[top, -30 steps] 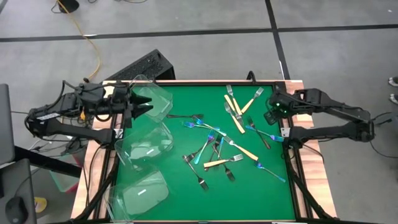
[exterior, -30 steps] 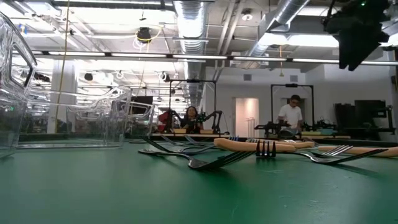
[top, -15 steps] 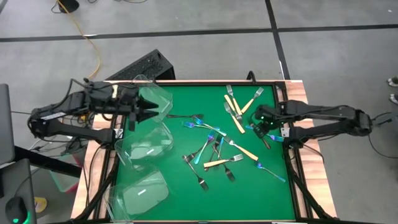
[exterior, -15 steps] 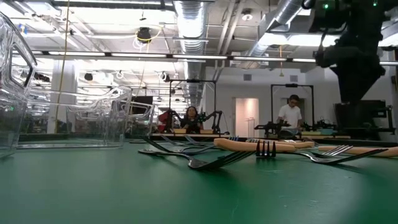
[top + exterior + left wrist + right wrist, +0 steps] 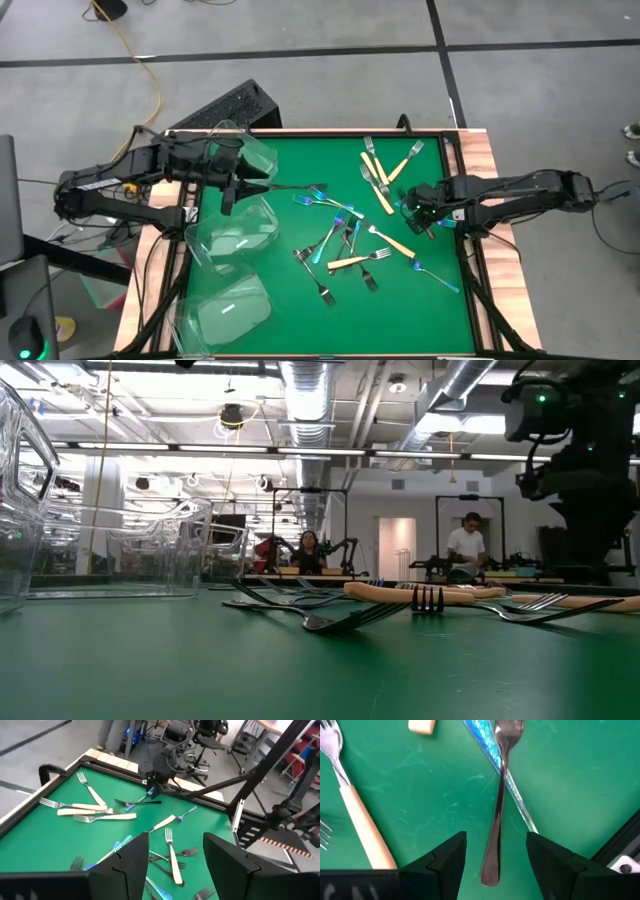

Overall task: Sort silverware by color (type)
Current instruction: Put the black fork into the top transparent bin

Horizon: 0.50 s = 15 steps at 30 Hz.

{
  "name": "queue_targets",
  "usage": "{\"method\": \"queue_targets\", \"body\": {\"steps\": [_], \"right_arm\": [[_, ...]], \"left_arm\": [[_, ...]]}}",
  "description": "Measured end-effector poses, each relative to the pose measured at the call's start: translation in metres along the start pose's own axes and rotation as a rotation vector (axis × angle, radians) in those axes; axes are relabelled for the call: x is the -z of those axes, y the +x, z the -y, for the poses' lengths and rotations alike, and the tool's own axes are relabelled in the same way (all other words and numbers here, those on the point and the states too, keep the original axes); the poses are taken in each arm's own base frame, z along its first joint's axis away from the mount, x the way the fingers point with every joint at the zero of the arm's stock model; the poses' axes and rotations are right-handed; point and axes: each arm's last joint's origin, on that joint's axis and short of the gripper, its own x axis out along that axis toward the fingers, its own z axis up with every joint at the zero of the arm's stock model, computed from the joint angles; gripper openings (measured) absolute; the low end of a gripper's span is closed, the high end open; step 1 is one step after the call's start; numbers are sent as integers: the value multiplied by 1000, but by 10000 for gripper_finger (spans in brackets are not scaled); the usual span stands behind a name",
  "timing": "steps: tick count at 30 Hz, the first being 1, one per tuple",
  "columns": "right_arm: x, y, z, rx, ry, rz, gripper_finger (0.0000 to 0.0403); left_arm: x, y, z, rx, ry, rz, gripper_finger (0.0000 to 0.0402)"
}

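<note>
Several forks lie scattered flat on the green mat [image 5: 300, 300]: dark silver-grey, iridescent blue and cream-handled ones [image 5: 350, 235]. My right gripper [image 5: 415, 205] is low over the mat's right side and open. In the right wrist view its fingers [image 5: 496, 836] stand on either side of a dark fork's handle [image 5: 496, 805], which lies across a blue fork [image 5: 487, 742]; no touch shows. A cream-handled fork [image 5: 362, 822] lies beside them. My left gripper [image 5: 240, 185] [image 5: 176, 837] is open above the far clear tub [image 5: 250, 160].
Three clear plastic tubs stand along the mat's left edge [image 5: 250, 160] [image 5: 235, 230] [image 5: 225, 305], seen as clear walls in the low view [image 5: 110, 550]. A raised black frame rims the mat [image 5: 465, 250]. People stand in the room beyond the table [image 5: 468, 545].
My right gripper has moved toward the table's left and near edge and come down over the dark fork by the right rim, staying open. My left gripper has moved toward the table's right, out over the far tub. No fork has moved.
</note>
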Motion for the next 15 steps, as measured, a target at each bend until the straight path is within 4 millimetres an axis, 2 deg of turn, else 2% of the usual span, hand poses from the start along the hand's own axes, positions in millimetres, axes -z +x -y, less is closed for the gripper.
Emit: {"method": "queue_targets", "body": {"steps": [8, 15], "right_arm": [[-1, 6, -2, -30, 19, 26, 232], [-2, 6, -3, -39, 20, 37, 232]], "left_arm": [[18, -7, -6, 71, -86, 354, 172], [79, -12, -27, -77, -200, 367, 172]]}}
